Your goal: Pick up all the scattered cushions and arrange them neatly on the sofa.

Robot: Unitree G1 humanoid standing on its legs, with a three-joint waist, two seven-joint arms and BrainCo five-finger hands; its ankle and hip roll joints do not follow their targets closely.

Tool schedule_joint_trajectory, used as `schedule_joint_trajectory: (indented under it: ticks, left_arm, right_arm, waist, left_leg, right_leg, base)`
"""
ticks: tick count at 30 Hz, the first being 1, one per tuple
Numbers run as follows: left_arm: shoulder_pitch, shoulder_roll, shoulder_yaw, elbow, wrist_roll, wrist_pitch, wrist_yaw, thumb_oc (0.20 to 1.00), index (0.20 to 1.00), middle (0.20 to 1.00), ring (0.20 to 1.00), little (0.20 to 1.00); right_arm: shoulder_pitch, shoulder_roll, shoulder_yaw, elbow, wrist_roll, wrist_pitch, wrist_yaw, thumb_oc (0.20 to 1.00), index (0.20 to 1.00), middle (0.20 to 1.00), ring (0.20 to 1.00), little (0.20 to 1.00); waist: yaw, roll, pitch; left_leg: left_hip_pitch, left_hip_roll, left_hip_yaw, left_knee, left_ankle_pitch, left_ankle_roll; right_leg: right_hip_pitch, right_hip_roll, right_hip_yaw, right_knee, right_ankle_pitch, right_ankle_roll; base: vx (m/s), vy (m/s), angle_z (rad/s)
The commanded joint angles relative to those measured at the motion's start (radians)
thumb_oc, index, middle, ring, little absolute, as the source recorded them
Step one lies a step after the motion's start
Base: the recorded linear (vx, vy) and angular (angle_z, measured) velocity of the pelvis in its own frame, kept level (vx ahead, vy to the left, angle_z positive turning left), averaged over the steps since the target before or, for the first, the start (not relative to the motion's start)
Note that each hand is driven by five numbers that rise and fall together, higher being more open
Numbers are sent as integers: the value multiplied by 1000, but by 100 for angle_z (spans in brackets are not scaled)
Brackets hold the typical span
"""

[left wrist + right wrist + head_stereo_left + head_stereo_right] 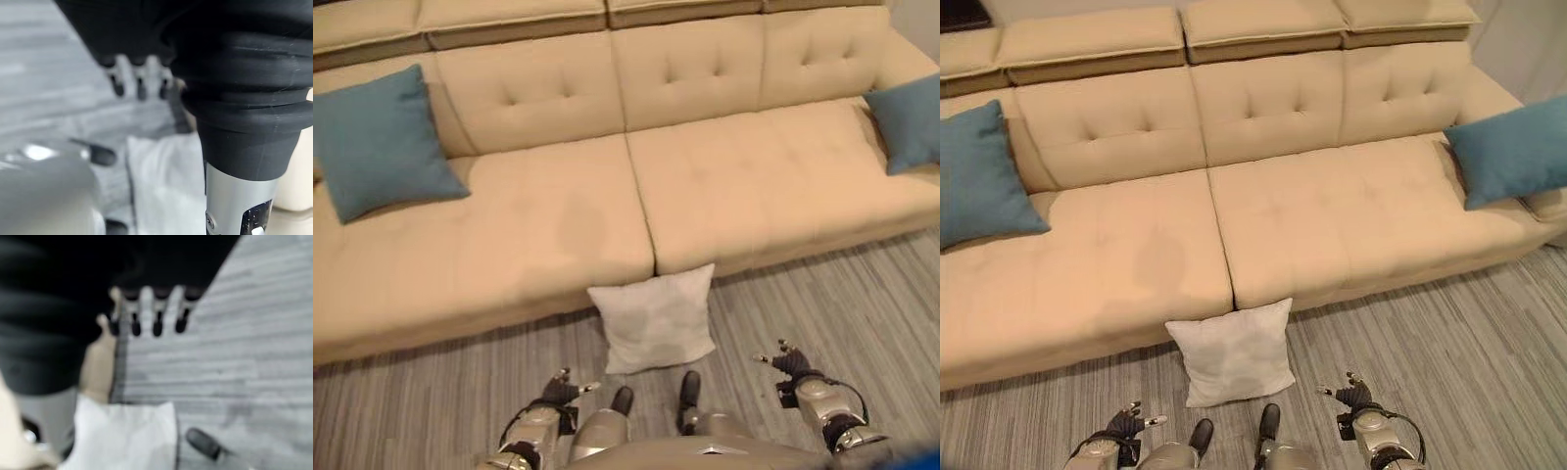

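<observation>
White cushion [654, 321] lying on grey striped floor [862, 304], top edge leaning against front of tan sofa [558, 225] near seam between seats. Blue cushion [377, 142] sitting at sofa's left end, propped on backrest. Second blue cushion [1510, 149] sitting at right end. Left hand [563, 390] hanging low beside white cushion, fingers [139, 85] spread apart, holding nothing. Right hand [790, 363] hanging low on other side, fingers [156, 318] also apart, holding nothing.
</observation>
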Motion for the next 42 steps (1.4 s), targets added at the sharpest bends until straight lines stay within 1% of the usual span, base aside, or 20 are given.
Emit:
schedule_joint_trajectory:
  ticks: [1, 3, 5, 7, 8, 11, 16, 17, 18, 19, 22, 25, 26, 27, 28, 31, 32, 33, 40, 42]
  left_arm:
    - [-20, 21, 1, -24, -1, -19, 6, 1000, 1000, 1000, 1000, 1000]
    - [-16, 24, 0, -29, -2, -19, 5, 1000, 1000, 1000, 1000, 1000]
    - [-7, 35, 8, -54, -21, -25, 19, 1000, 1000, 1000, 1000, 1000]
    - [-14, 45, 14, -90, -42, -35, 37, 1000, 1000, 1000, 1000, 1000]
    - [-30, 50, 15, -108, -59, -42, 50, 1000, 1000, 1000, 1000, 1000]
    - [-93, 71, 7, -191, -111, -76, 104, 1000, 1000, 1000, 1000, 1000]
    - [-227, 100, -6, -255, -174, -122, 193, 1000, 1000, 1000, 1000, 1000]
    - [-250, 102, -7, -252, -181, -127, 201, 1000, 1000, 1000, 1000, 1000]
    - [-248, 102, -7, -252, -181, -127, 201, 1000, 1000, 1000, 1000, 1000]
    - [-311, 116, -6, -269, -217, -145, 228, 1000, 1000, 1000, 1000, 1000]
    - [-402, 143, -14, -280, -253, -167, 255, 1000, 1000, 1000, 1000, 1000]
    - [-476, 157, -23, -287, -260, -176, 275, 1000, 1000, 1000, 1000, 1000]
    - [-496, 160, -27, -290, -254, -179, 289, 1000, 1000, 1000, 1000, 1000]
    - [-552, 170, -42, -284, -244, -177, 307, 1000, 1000, 1000, 1000, 1000]
    - [-592, 178, -46, -286, -244, -176, 320, 1000, 1000, 1000, 1000, 1000]
    - [-613, 181, -51, -286, -241, -176, 327, 1000, 1000, 1000, 1000, 1000]
    - [-668, 196, -64, -290, -240, -171, 338, 1000, 1000, 1000, 1000, 1000]
    - [-668, 197, -64, -290, -240, -171, 338, 1000, 1000, 1000, 1000, 1000]
    - [-760, 220, -91, -354, -241, -168, 353, 1000, 1000, 1000, 1000, 1000]
    - [-775, 224, -97, -359, -238, -166, 357, 1000, 1000, 1000, 1000, 1000]
  right_arm:
    - [15, -2, -8, -8, 22, -11, -14, 1000, 1000, 1000, 1000, 1000]
    - [17, 2, -7, -13, 23, -11, -13, 1000, 1000, 1000, 1000, 1000]
    - [8, 6, 6, -23, 16, -15, -17, 1000, 1000, 1000, 1000, 1000]
    - [-7, 7, 9, -36, 20, -20, -24, 1000, 1000, 1000, 1000, 1000]
    - [-25, 6, 9, -45, 27, -27, -33, 1000, 1000, 1000, 1000, 1000]
    - [-82, -2, 10, -77, 50, -37, -69, 1000, 1000, 1000, 1000, 1000]
    - [-194, -39, 16, -147, 74, -45, -135, 1000, 1000, 1000, 1000, 1000]
    - [-215, -46, 22, -154, 77, -47, -144, 1000, 1000, 1000, 1000, 1000]
    - [-213, -46, 23, -153, 77, -47, -144, 1000, 1000, 1000, 1000, 1000]
    - [-273, -75, 22, -174, 89, -47, -172, 1000, 1000, 1000, 1000, 1000]
    - [-376, -131, 28, -201, 94, -54, -204, 1000, 1000, 1000, 1000, 1000]
    - [-459, -180, 36, -209, 88, -60, -231, 1000, 1000, 1000, 1000, 1000]
    - [-485, -196, 35, -207, 86, -63, -237, 1000, 1000, 1000, 1000, 1000]
    - [-559, -232, 54, -204, 85, -69, -249, 1000, 1000, 1000, 1000, 1000]
    - [-606, -259, 66, -197, 92, -70, -251, 1000, 1000, 1000, 1000, 1000]
    - [-622, -264, 74, -190, 92, -71, -253, 1000, 1000, 1000, 1000, 1000]
    - [-678, -289, 93, -179, 110, -73, -249, 1000, 1000, 1000, 1000, 1000]
    - [-678, -289, 93, -179, 110, -73, -249, 1000, 1000, 1000, 1000, 1000]
    - [-783, -324, 139, -188, 162, -86, -218, 1000, 1000, 1000, 1000, 1000]
    - [-802, -327, 148, -184, 168, -88, -216, 1000, 1000, 1000, 1000, 1000]
  waist:
    - [-21, -8, -23]
    - [-20, -10, -24]
    - [-9, -19, -17]
    - [-1, -25, 5]
    - [3, -27, 26]
    - [6, -23, 99]
    - [1, -17, 168]
    - [0, -15, 170]
    - [1, -13, 166]
    - [-6, -6, 183]
    - [-19, 6, 199]
    - [-31, 17, 203]
    - [-35, 20, 195]
    - [-43, 21, 200]
    - [-46, 21, 201]
    - [-48, 20, 197]
    - [-49, 21, 196]
    - [-49, 21, 193]
    - [-54, 19, 180]
    - [-52, 21, 180]
  left_leg:
    - [4, 55, 160, -42, 2, 0]
    - [4, 57, 157, -45, 8, -4]
    - [5, 51, 146, -44, 1, 1]
    - [-11, 44, 144, -29, -6, 6]
    - [-39, 41, 146, -9, -8, 7]
    - [-149, 31, 142, 58, -11, 10]
    - [-357, 19, 144, 176, -18, 12]
    - [-396, 22, 146, 197, -19, 10]
    - [-383, 27, 142, 201, -47, 4]
    - [-482, 27, 143, 259, -54, 2]
    - [-630, 35, 142, 348, -69, 4]
    - [-768, 42, 139, 437, -84, 3]
    - [-812, 45, 137, 462, -94, 5]
    - [-908, 49, 134, 524, -106, 8]
    - [-972, 53, 132, 564, -115, 12]
    - [-1005, 53, 132, 579, -120, 13]
    - [-1082, 47, 130, 612, -124, 19]
    - [-1087, 47, 130, 613, -124, 19]
    - [-1229, 39, 132, 660, -131, 32]
    - [-1247, 37, 133, 667, -132, 33]
  right_leg:
    - [49, -46, 54, 18, -43, 158]
    - [51, -46, 46, 19, -44, 158]
    - [48, -48, 47, 34, -49, 158]
    - [27, -56, 53, 61, -57, 156]
    - [-2, -65, 56, 88, -60, 155]
    - [-128, -93, 57, 188, -66, 146]
    - [-345, -130, 62, 317, -69, 133]
    - [-383, -134, 68, 330, -68, 133]
    - [-374, -129, 74, 338, -94, 140]
    - [-473, -139, 82, 394, -102, 139]
    - [-625, -151, 105, 483, -116, 140]
    - [-766, -168, 125, 581, -138, 140]
    - [-815, -173, 134, 614, -149, 140]
    - [-920, -180, 154, 695, -169, 137]
    - [-987, -181, 166, 734, -175, 137]
    - [-1021, -182, 171, 747, -178, 137]
    - [-1112, -184, 181, 784, -180, 141]
    - [-1117, -184, 182, 786, -181, 141]
    - [-1281, -184, 210, 836, -185, 148]
    - [-1302, -185, 212, 849, -188, 147]
  base:
    - [26, -30, 83]
    - [45, 3, 52]
    - [40, 42, 1]
    - [-73, 52, -9]
    - [-196, 52, -10]
    - [-244, 55, 3]
    - [-158, 43, 15]
    - [0, 0, 0]
    - [0, 0, 0]
    - [-32, 31, -5]
    - [-91, 39, -12]
    - [-10, 36, 1]
    - [88, 64, 5]
    - [124, 47, -3]
    - [103, 34, -5]
    - [70, -7, -9]
    - [84, -7, -7]
    - [85, -14, -3]
    - [41, 2, -1]
    - [23, -4, 0]
